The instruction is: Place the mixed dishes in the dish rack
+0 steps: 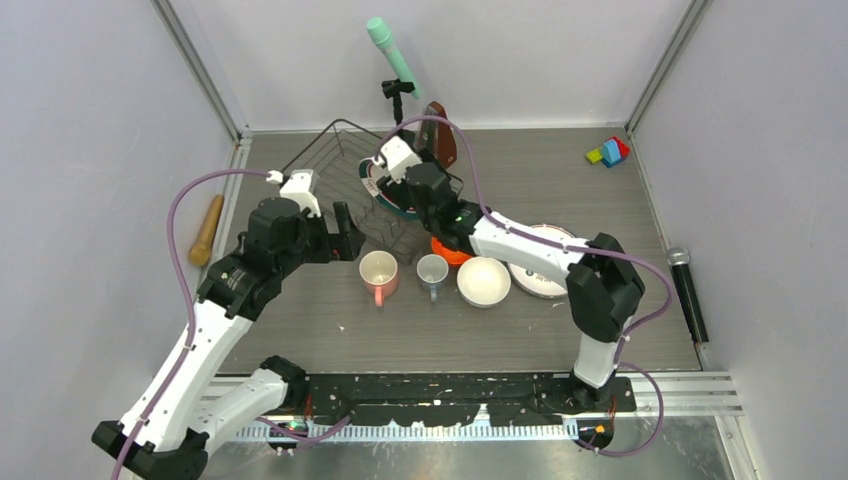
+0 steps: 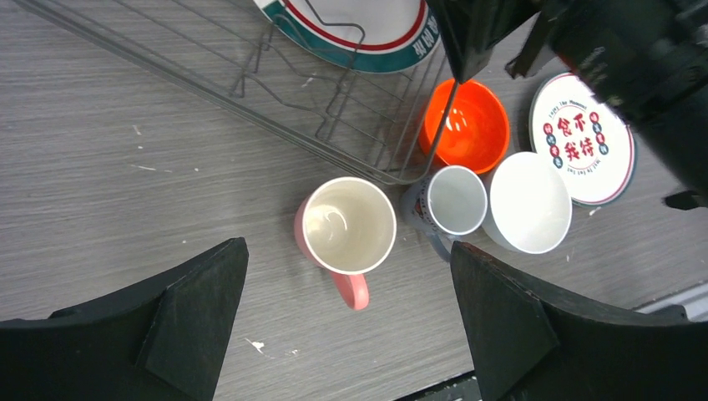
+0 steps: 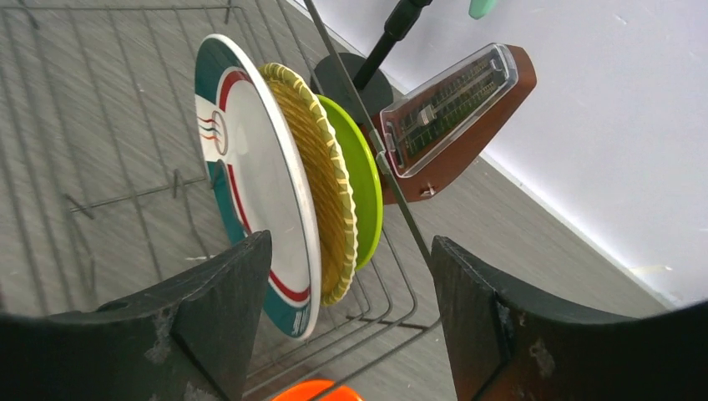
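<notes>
Over the dish rack (image 2: 275, 83), right gripper (image 3: 346, 251) gapes wide; left gripper (image 2: 348, 251) — likewise — above pink mug (image 2: 346, 224).

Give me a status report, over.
Left gripper, right gripper open, empty. Teal-rimmed plate, tan plate, green plate standing in dish rack. Pink mug, grey mug, white bowl, orange bowl outside.

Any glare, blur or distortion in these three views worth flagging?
Top external: even light, soft shadows, sharp throughout. Left wrist: small glare spots inside the orange-red bowl, right arm blurred, otherwise crisp. Right wrist: white teal-rimmed plate sharp, the near fingers dark with little detail.
</notes>
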Available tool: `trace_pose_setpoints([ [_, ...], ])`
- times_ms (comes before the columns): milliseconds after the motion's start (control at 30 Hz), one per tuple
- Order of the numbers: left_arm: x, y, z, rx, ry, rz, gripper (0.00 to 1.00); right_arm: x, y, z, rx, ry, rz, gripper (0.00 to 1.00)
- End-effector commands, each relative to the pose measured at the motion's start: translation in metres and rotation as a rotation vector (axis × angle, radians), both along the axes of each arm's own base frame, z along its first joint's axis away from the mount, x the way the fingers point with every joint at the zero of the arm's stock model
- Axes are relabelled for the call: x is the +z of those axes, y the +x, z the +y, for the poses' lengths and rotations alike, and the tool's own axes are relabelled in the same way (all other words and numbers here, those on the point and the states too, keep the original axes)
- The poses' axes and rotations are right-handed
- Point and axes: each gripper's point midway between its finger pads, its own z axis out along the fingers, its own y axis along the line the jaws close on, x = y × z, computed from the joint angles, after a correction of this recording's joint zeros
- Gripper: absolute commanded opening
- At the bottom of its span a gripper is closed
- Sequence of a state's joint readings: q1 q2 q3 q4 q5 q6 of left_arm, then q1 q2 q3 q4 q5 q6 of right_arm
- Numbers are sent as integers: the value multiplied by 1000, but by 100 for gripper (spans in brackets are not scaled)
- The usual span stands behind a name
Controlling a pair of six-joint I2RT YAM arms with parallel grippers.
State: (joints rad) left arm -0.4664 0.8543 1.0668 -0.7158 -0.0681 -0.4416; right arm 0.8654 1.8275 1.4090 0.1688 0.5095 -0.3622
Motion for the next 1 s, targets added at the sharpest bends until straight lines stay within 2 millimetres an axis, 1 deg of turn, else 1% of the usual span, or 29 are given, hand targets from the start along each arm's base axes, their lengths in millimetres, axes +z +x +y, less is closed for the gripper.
trace_pose_setpoints([
  [0,18,-1,-20,-76,-88,-8,95,80,-26,-12,50,230,-13,76],
  [33,17,-2,-24,-89,-101,2,95,76,-32,-16,56,248,12,76],
  [67,17,-1,-26,-96,-109,8,95,86,-38,-22,59,275,9,77],
  [100,16,-1,-29,-104,-115,16,95,78,-43,-27,58,291,43,77],
  [133,15,-1,-31,-109,-119,23,96,89,-49,-35,58,321,38,77],
  [167,14,-1,-32,-111,-123,30,96,77,-54,-43,45,334,76,77],
  [200,13,-1,-33,-115,-128,34,96,86,-58,-56,25,384,81,77],
  [233,13,-1,-34,-118,-132,39,96,70,-63,-67,3,364,122,77],
  [267,13,-1,-36,-121,-137,41,95,80,-66,-84,-28,442,133,77],
  [300,12,-1,-37,-123,-141,44,96,62,-71,-96,-59,436,185,77],
  [333,11,-1,-38,-125,-144,49,95,70,-73,-117,-97,528,201,76],
  [367,10,-1,-38,-128,-146,54,95,51,-78,-130,-133,533,261,76],
  [400,8,0,-39,-129,-149,59,95,56,-80,-151,-167,617,281,76],
  [433,8,0,-42,-136,-157,64,96,38,-86,-164,-203,620,333,76],
  [467,6,0,-44,-140,-163,70,95,42,-87,-186,-250,679,333,76],
  [500,5,1,-46,-147,-170,74,96,23,-95,-201,-306,673,376,76],
  [533,4,2,-49,-156,-180,77,96,26,-98,-222,-374,728,362,76],
  [567,3,2,-52,-165,-189,82,96,14,-110,-237,-425,732,387,76],
  [600,2,3,-55,-176,-196,86,96,10,-112,-253,-484,774,393,76],
  [667,0,4,-60,-193,-205,96,95,-20,-132,-278,-587,794,455,76],
  [700,0,5,-61,-199,-209,100,96,-20,-138,-285,-608,817,447,76],
  [733,-1,5,-63,-205,-212,101,96,-37,-146,-299,-679,830,480,76],
  [767,-2,6,-65,-211,-215,105,96,-39,-150,-311,-725,869,466,76],
  [800,-3,6,-66,-215,-217,109,96,-55,-159,-314,-753,878,512,76],
  [833,-4,7,-67,-221,-219,113,96,-59,-163,-325,-802,920,504,76],
  [867,-5,7,-68,-226,-219,117,96,-73,-170,-323,-808,938,554,76],
  [900,-6,6,-69,-231,-219,122,95,-76,-172,-333,-853,995,549,76],
  [933,-7,5,-69,-232,-218,127,96,-90,-178,-334,-874,1016,582,76],
  [967,-7,4,-69,-235,-218,128,96,-94,-180,-336,-895,1073,591,76],
])
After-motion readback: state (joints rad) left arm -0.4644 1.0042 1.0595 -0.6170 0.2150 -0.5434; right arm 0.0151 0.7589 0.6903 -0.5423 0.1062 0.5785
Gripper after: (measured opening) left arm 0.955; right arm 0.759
